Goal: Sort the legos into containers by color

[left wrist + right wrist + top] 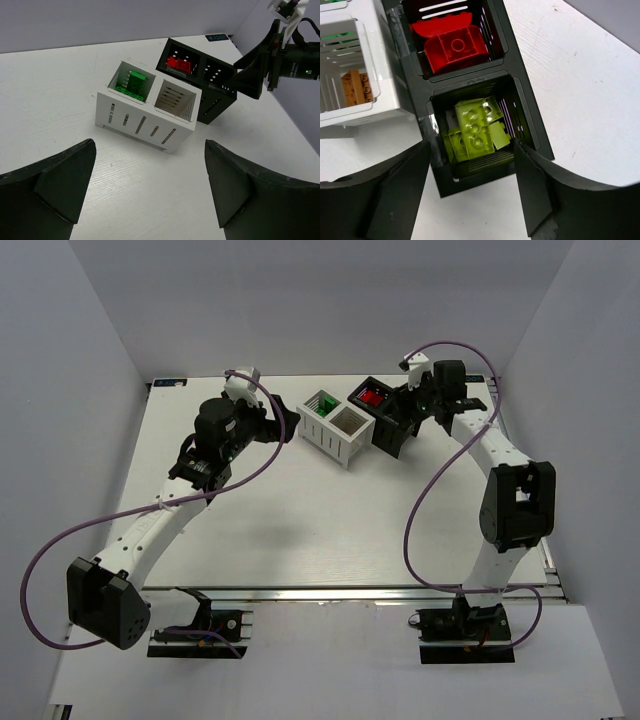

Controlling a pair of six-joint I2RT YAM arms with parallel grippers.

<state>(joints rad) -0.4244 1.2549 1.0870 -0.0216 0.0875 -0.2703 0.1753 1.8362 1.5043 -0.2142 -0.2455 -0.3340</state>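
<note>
Where the top view looks down past both arm bases, a white table (300, 530) with a faint wood grain fills the floor of a pale grey booth, plain walls (90, 390) closing it at the left, right and far sides. A metal rail (350, 592) runs along the table's near edge, and purple cables (440, 480) loop from each arm across the surface.

The white bin (337, 430) stands towards the far edge of the table, turned at an angle. Its farther cell holds the dark green legos (131, 85); its nearer cell holds the flat orange-brown plate (356, 87), leaning against one wall. Against the white bin's right side sits the black bin (385, 420); the right wrist view shows their walls meeting. The black cell farther from the arm bases holds the red legos (452, 47), and the nearer one holds a jumble of yellow-green legos (475, 132).

The left gripper (150, 145) hangs to the left of the white bin, pointed at its slotted side, jaws spread wide with nothing between them. The right gripper (471, 145) hovers on the far side of the black bin from the white bin, over the yellow-green cell, jaws apart and empty, one finger over each side of that cell.
</note>
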